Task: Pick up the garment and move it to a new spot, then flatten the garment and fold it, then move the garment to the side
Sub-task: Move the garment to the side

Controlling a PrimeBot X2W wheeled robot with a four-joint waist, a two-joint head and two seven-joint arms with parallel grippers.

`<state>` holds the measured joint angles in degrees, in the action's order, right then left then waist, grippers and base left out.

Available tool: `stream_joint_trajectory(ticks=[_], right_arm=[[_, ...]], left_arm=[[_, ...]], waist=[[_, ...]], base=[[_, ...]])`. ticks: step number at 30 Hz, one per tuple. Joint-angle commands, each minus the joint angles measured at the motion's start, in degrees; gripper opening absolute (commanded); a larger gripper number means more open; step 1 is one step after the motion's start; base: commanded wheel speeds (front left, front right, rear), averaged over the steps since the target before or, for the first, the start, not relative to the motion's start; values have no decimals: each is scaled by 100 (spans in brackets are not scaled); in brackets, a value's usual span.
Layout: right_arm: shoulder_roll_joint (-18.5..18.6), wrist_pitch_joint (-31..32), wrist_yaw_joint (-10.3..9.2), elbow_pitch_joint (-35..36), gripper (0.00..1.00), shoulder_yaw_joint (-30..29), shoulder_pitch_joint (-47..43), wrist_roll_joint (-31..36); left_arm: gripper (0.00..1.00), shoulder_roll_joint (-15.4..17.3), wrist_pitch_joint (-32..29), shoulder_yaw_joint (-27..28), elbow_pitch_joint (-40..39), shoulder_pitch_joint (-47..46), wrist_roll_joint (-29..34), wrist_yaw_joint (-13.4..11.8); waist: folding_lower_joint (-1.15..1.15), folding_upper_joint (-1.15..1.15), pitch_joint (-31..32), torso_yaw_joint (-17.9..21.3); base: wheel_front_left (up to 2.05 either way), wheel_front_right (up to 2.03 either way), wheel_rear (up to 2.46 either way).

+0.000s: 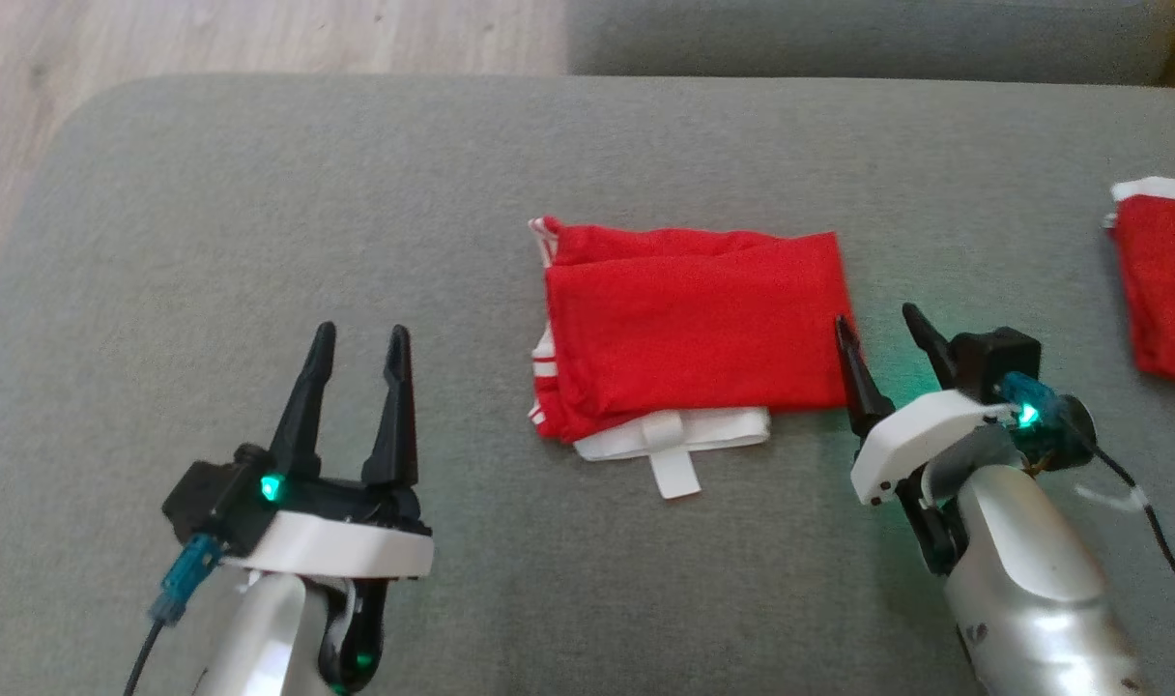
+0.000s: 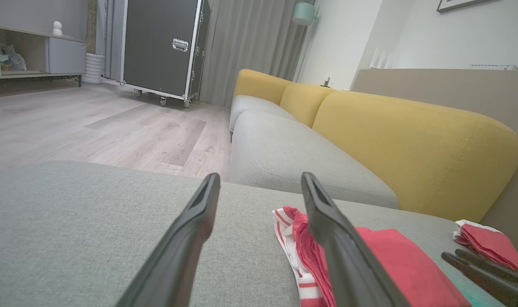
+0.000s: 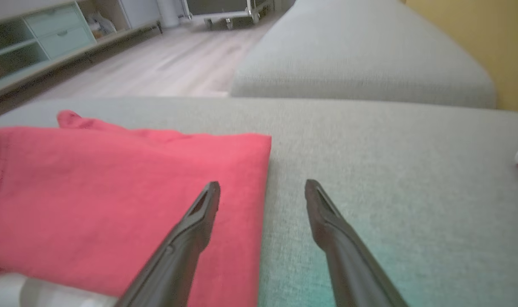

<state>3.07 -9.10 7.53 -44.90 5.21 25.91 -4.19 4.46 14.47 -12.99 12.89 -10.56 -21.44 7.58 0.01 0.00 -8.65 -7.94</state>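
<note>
A red garment (image 1: 689, 333) with white striped trim and a white waistband lies folded into a rectangle in the middle of the grey sofa cushion (image 1: 259, 193). My right gripper (image 1: 875, 324) stands open at the garment's right edge, one finger over the cloth and one over bare cushion. The right wrist view shows the same: the garment (image 3: 114, 196) under the left finger, the right gripper (image 3: 262, 189) empty. My left gripper (image 1: 362, 338) is open and empty, well to the garment's left. Past its fingers in the left wrist view lies the garment (image 2: 395, 260), with the left gripper (image 2: 260, 181) above bare cushion.
Another red and white cloth (image 1: 1162, 280) lies at the cushion's far right edge. A second grey cushion (image 2: 293, 157) and yellow backrest (image 2: 412, 149) stand beyond. Wooden floor (image 1: 211, 39) lies past the cushion's left and far edges. A black wheeled case (image 2: 161, 47) stands across the room.
</note>
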Motion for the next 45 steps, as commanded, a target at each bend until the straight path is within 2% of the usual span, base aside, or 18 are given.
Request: stream_joint_trajectory(ticks=[1,10,11,12,21,29,35,40,45], right_arm=[[-19,97,-4,-98,100,125,280,-34],[-19,377,-4,-1265,100,434,813,-520],[-19,373,-4,-1363,36,499,862,-523],[-19,336,-4,-1439,0,567,908,-495],[-19,-365,-4,-1724,0,692,1221,189],[167,-569,-4,-1334,0,675,1254,883],[718,-584,-4,-804,0,785,1325,1019],[1394,-444,-4,-558,0,887,1529,962],[2115,-166,-4,-499,0,752,1804,695]], left_arm=[[100,10,52,129,-144,-276,-41,-9],[100,-16,52,97,-65,-349,-105,-9],[100,-16,52,108,-58,-344,-108,-9],[100,-17,52,117,-52,-338,-107,-9],[100,-30,52,176,-91,-308,-133,-9],[100,5,52,204,-145,-228,-138,-9],[100,51,52,201,-188,-188,-125,-9],[100,80,52,206,-215,-252,-116,-9],[100,86,52,150,-242,-380,-113,-9]], waist=[[-1,0,-116,-180],[-1,0,-214,-461],[-1,0,-217,-466],[-1,0,-214,-465],[-1,0,-24,-100],[-1,0,256,406],[-1,0,278,765],[-1,0,126,956],[-1,0,-131,1041]], base=[[0,0,0],[0,0,0],[0,0,0],[0,0,0],[0,0,0],[0,0,0],[0,0,0],[0,0,0],[0,0,0]])
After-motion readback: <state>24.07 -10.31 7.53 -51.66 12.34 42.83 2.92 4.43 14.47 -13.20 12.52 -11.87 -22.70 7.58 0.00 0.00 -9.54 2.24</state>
